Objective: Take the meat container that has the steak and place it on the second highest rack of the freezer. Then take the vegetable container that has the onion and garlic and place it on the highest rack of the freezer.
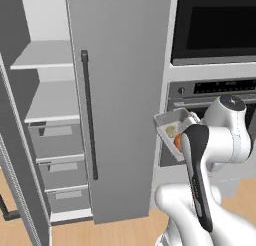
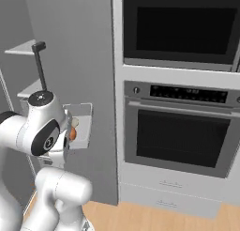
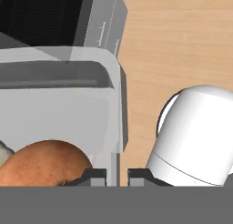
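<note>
Hand view: the hand (image 3: pixel 117 175) pinches the vegetable container (image 3: pixel 68 114) rim — onion (image 3: pixel 45 164) at seven o'clock inside; highest freezer (image 1: pixel 47 60) rack placement remains, I judge.

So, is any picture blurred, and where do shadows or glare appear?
Hand view: the pale grey vegetable tray is sharp, with a soft shadow under its far rim, and the round orange-brown onion is cropped. Left base view: even light, shaded left wall of the open grey freezer. Right base view: no glare on the black oven window.

The arm (image 1: pixel 200 155) hides part of the vegetable container (image 1: pixel 169 121).
</note>
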